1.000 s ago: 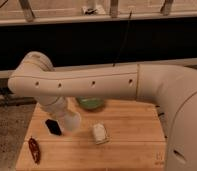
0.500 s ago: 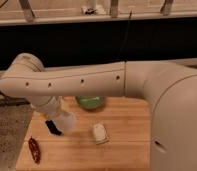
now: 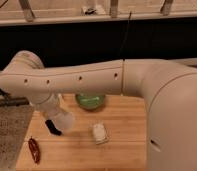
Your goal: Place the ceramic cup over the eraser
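My gripper [image 3: 53, 126] shows as a pale tip at the end of the white wrist, high over the left part of the wooden table [image 3: 127, 150]. A small white object [image 3: 99, 133] lies on the table to its right, apart from it. I cannot tell whether this is the ceramic cup. The dark object on the table by my gripper tip looks like the eraser; the arm hides part of the table's left side.
A green bowl [image 3: 89, 101] stands at the table's back middle, partly behind my arm. A red chili pepper [image 3: 34, 149] lies near the front left corner. My large white arm [image 3: 92, 80] spans the view. A dark counter wall runs behind the table.
The arm's elbow has swung a little to the left and the arm fills more of the view. The gripper tip stays at about the same spot. The objects have not moved.
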